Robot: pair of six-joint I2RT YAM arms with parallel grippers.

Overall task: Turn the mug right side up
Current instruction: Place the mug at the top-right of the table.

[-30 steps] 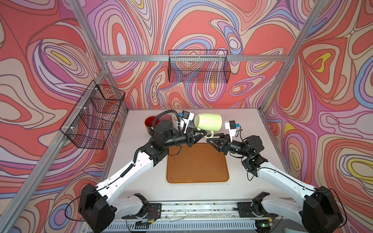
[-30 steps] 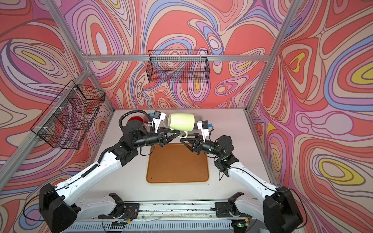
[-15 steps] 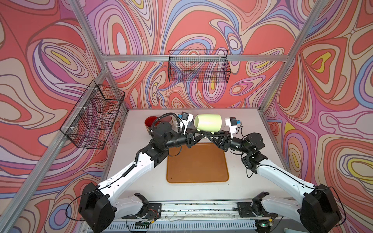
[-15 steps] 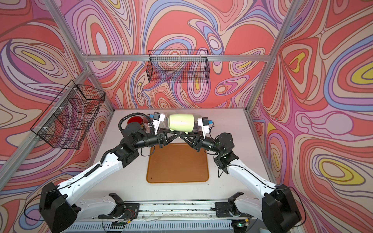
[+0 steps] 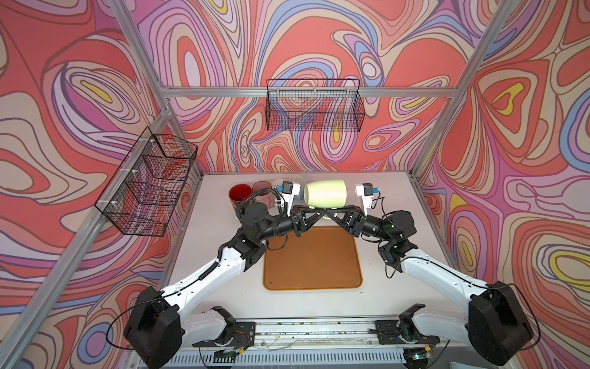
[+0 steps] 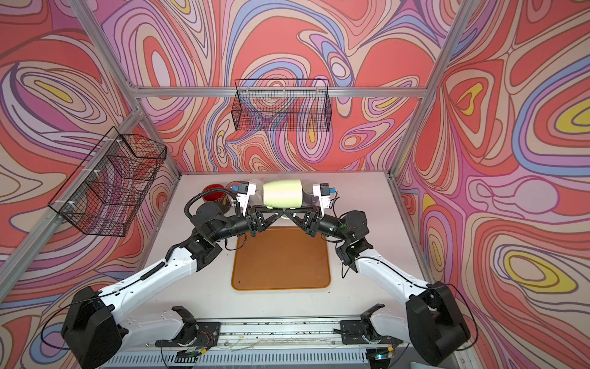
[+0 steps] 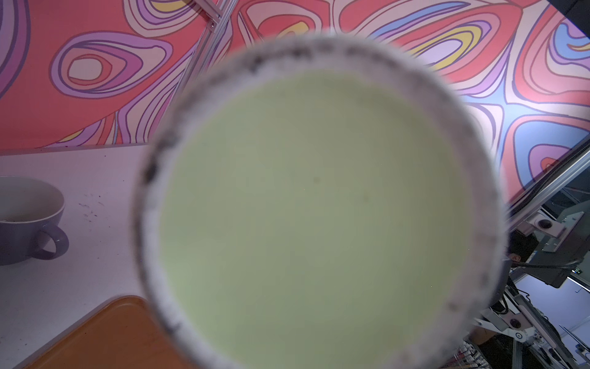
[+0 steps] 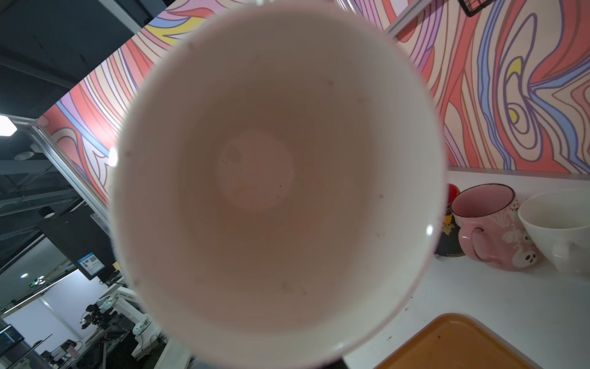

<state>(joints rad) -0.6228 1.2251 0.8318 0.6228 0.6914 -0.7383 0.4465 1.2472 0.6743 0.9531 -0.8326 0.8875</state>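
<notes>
We see the pale green mug (image 5: 325, 197) lying on its side in the air, above the far edge of the orange tray (image 5: 313, 255), at 12 o'clock from the tray's middle. In both top views its handle hangs underneath, and the two arms meet there.

The left pincer (image 5: 321, 209) is pressed together on that handle. The right pincer (image 5: 330, 210) is closed on the same spot from the opposite side, so the tips nearly touch each other.

The left wrist view fills with the mug's green base and its rough, unglazed ring. The right wrist view looks straight into the mouth, where the inside is white and holds nothing but a few dark specks.

At 10 to 11 o'clock from the mug, a group of cups stands upright on the desk (image 5: 392, 198):
- a dark cup with a red inside (image 5: 240, 192);
- a pink mug (image 8: 488, 223) printed with ghosts and a spider web, just beside the dark cup;
- a white cup (image 8: 562, 223) next to the pink mug.

We see nothing inside the pink mug or the white cup.

The left wrist view also catches a lavender cup (image 7: 28, 220), upright with a pale interior.

The tray is bare. A wire basket (image 5: 314, 105) hangs on the back wall at 12 o'clock, and a compartmented wire basket (image 5: 150, 182) hangs on the wall at 9 o'clock. Only the wall pattern shows through their mesh.
</notes>
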